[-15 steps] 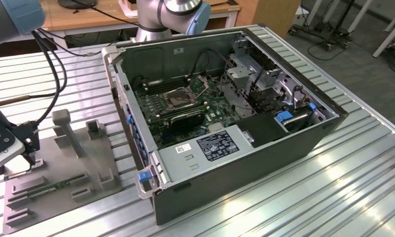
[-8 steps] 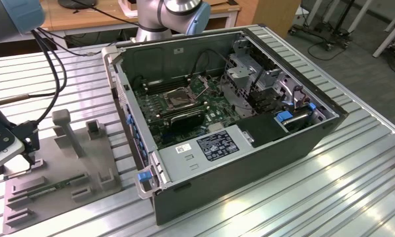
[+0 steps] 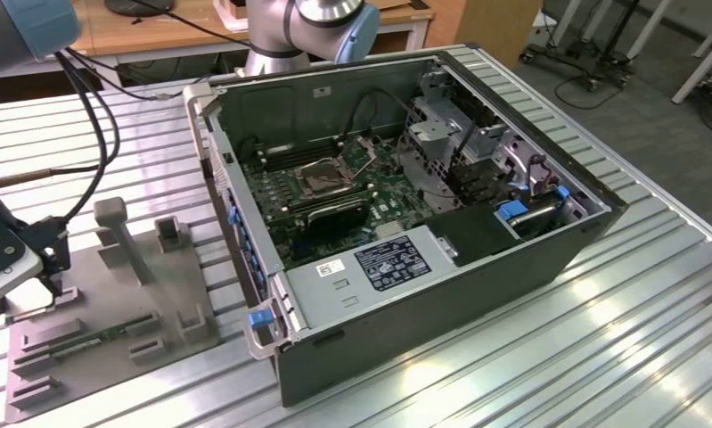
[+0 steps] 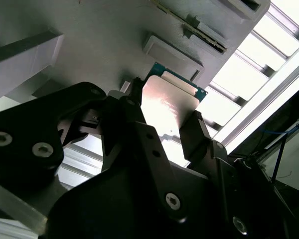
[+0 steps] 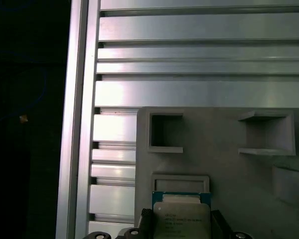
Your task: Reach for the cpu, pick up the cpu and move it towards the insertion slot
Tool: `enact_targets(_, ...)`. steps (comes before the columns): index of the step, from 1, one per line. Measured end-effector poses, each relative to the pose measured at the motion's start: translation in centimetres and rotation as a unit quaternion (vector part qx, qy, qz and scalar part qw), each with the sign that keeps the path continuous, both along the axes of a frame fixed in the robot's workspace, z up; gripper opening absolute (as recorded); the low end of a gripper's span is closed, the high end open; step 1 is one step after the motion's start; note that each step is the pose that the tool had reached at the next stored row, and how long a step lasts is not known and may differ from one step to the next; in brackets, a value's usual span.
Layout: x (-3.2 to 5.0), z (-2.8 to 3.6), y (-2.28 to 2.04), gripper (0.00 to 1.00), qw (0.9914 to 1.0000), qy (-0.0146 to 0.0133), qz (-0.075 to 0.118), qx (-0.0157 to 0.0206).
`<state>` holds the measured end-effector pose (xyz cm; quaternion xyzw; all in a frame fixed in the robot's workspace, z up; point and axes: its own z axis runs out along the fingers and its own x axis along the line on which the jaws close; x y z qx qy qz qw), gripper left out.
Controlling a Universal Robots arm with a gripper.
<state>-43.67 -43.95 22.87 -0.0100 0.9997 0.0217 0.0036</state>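
cpu (image 5: 182,216) in tool (image 4: 163,112) at grey fixture (image 3: 153,294)
Clamped across two opposite edges by dark fingers (image 4: 192,132), as seen in both wrist views. Held low over fixture on slatted bench (image 3: 593,339), at exterior view's left. Well apart from insertion slot (image 3: 326,178) on green motherboard (image 3: 386,187) inside open computer case (image 3: 511,276).

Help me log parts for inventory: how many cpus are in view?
1. The cpu is held in the hand, at the grey fixture on the exterior view's left. The insertion slot looks empty; others may be hidden.
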Motion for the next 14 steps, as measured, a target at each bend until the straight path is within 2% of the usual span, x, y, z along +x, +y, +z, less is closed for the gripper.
enact_targets(8,0.00,0.66,0.00,0.54,1.00000,0.0000,0.000,0.0001)
enact_targets(14,0.00,0.79,0.00,0.54,1.00000,0.0000,0.000,0.0000)
